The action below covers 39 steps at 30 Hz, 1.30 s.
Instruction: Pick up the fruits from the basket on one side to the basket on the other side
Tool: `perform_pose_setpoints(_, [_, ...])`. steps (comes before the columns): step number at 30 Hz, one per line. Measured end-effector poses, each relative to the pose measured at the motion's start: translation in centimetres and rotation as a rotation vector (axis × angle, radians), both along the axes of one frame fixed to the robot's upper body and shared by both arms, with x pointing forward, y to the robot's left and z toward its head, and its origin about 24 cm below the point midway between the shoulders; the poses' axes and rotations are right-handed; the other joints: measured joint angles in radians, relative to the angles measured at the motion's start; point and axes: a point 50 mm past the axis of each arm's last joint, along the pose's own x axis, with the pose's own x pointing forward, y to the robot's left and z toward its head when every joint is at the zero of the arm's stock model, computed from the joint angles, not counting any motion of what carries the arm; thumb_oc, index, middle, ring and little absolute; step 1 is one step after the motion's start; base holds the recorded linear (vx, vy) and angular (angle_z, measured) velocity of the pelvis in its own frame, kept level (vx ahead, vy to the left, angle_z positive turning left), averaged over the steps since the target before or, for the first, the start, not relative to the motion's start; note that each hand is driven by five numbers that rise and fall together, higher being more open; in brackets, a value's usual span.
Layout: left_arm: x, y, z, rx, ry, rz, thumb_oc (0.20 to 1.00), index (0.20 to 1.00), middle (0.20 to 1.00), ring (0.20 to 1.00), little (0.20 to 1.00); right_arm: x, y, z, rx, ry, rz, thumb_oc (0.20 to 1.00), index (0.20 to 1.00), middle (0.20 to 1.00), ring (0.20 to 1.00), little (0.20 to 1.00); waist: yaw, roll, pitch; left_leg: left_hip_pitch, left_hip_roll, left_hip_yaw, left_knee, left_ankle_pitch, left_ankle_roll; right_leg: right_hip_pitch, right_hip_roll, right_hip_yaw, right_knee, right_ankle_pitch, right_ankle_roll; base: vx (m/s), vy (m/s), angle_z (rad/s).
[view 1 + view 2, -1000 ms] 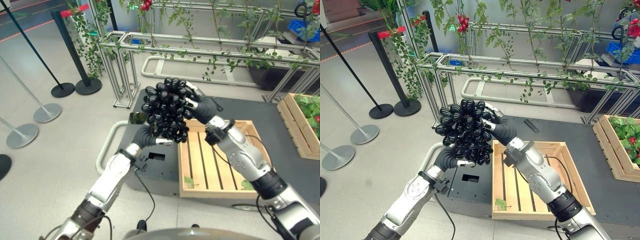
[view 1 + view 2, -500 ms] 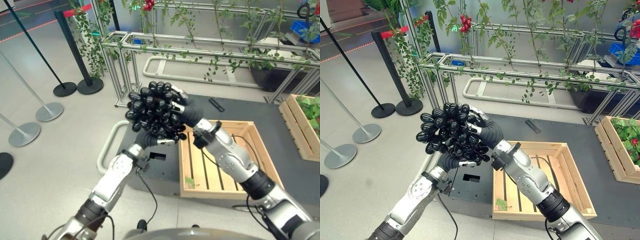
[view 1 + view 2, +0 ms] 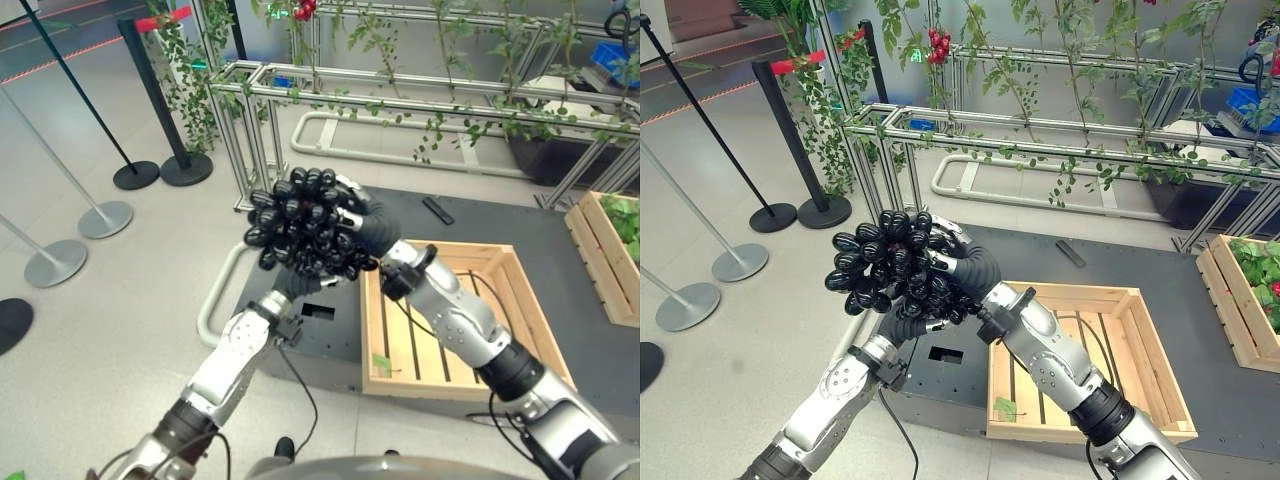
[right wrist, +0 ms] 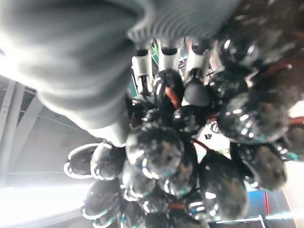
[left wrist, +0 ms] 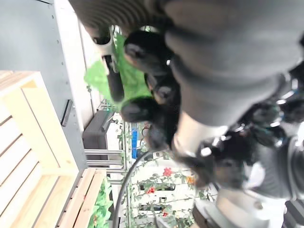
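A large bunch of black grapes [image 3: 303,232] hangs in the air, left of a pale wooden crate [image 3: 467,250] and above the dark platform's left edge. My right hand [image 3: 371,226] grips the bunch from the right, its fingers [image 4: 162,58] curled into the berries. My left hand [image 3: 292,282] comes up from below and sits against the underside of the bunch [image 3: 888,266], and the grapes cover most of it. The left wrist view has berries [image 5: 141,110] close past the hand and the crate's slats [image 5: 28,156] beyond. A single green leaf [image 3: 380,362] lies on the crate's slats.
A second wooden crate [image 3: 1252,292] with green leaves and red fruit stands at the far right. The dark platform [image 3: 560,300] carries both crates and a small black object [image 3: 435,210]. An aluminium frame with vines [image 3: 400,90] runs behind. Stanchion posts [image 3: 100,215] stand at the left.
My right hand has carried the bunch leftward, away from the crate and out over the platform's left edge. The camera has also shifted a little.
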Motion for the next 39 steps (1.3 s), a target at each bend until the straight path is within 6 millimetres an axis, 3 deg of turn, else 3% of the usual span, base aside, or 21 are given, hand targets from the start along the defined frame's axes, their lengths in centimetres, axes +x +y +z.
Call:
perform_pose_setpoints(6, [0.0, 0.0, -0.1, 0.002, 0.003, 0.001, 0.2, 0.2, 0.2, 0.2, 0.2, 0.0, 0.2, -0.1, 0.016, 0.012, 0.002, 0.2, 0.2, 0.2, 0.2, 0.2, -0.002, 0.001, -0.001, 0.0, 0.0, -0.001, 0.002, 0.0, 0.0, 0.001, 0.0, 0.0, 0.001, 0.0, 0.0, 0.0, 0.0, 0.0])
perform_pose_setpoints(8, [0.0, 0.1, -0.2, 0.005, 0.008, 0.004, 0.235, 0.235, 0.235, 0.235, 0.235, 0.1, 0.1, -0.2, 0.015, 0.017, -0.003, 0.2, 0.2, 0.2, 0.2, 0.2, -0.002, 0.001, -0.002, -0.002, 0.0, -0.002, 0.003, 0.0, 0.0, 0.0, 0.0, 0.0, 0.001, 0.0, 0.0, 0.0, 0.0, 0.0])
perform_pose_setpoints(11, [0.1, 0.1, -0.3, 0.007, 0.012, 0.006, 0.2, 0.2, 0.2, 0.2, 0.2, 0.1, 0.1, -0.4, 0.016, 0.024, -0.008, 0.2, 0.2, 0.2, 0.2, 0.2, -0.002, 0.001, -0.003, -0.007, -0.001, -0.003, 0.006, 0.0, 0.0, -0.002, -0.001, -0.001, 0.001, 0.0, 0.0, 0.0, 0.0, 0.01])
perform_pose_setpoints(31, [0.0, 0.3, -0.9, 0.02, 0.047, 0.018, 0.2, 0.2, 0.2, 0.2, 0.2, 0.3, -0.9, -0.9, -0.041, 0.015, -0.087, 0.2, 0.2, 0.2, 0.2, 0.2, -0.002, 0.001, -0.005, -0.013, -0.001, -0.005, 0.009, 0.0, 0.0, -0.005, -0.002, -0.002, 0.001, 0.0, 0.0, 0.0, 0.0, 0.0])
perform_pose_setpoints(32, [0.0, 0.4, -0.9, 0.021, 0.049, 0.022, 0.2, 0.2, 0.2, 0.2, 0.2, 0.4, -1.2, -0.8, -0.075, -0.015, -0.106, 0.278, 0.278, 0.278, 0.278, 0.278, -0.002, 0.001, -0.005, -0.013, -0.001, -0.004, 0.009, 0.0, 0.0, -0.005, -0.002, -0.002, 0.001, 0.0, 0.0, 0.0, 0.0, 0.0])
perform_pose_setpoints(33, [0.0, 0.4, -1.0, 0.022, 0.052, 0.024, 0.2, 0.2, 0.2, 0.2, 0.2, 0.4, -1.3, -0.8, -0.091, -0.027, -0.116, 0.407, 0.407, 0.407, 0.407, 0.407, -0.002, 0.001, -0.005, -0.013, -0.001, -0.004, 0.009, 0.0, 0.0, -0.005, -0.002, -0.002, 0.001, 0.0, 0.0, 0.0, 0.0, 0.0])
perform_pose_setpoints(34, [-0.1, 0.4, -1.1, 0.022, 0.054, 0.026, 0.2, 0.2, 0.2, 0.2, 0.2, 0.4, -1.4, -0.8, -0.101, -0.035, -0.122, 1.0, 1.0, 1.0, 1.0, 1.0, -0.002, 0.001, -0.005, -0.013, -0.001, -0.004, 0.009, 0.0, 0.0, -0.005, -0.002, -0.002, 0.0, 0.0, 0.0, 0.0, 0.0, 0.0])
perform_pose_setpoints(39, [0.1, 1.1, -1.0, 0.031, 0.051, 0.047, 0.2, 0.2, 0.2, 0.2, 0.2, 0.8, -2.7, -0.6, -0.232, -0.127, -0.204, 1.0, 1.0, 1.0, 1.0, 1.0, -0.003, 0.001, -0.005, -0.014, 0.0, -0.002, 0.007, 0.0, 0.0, -0.009, -0.002, -0.001, 0.0, 0.0, 0.0, 0.0, 0.0, 0.0])
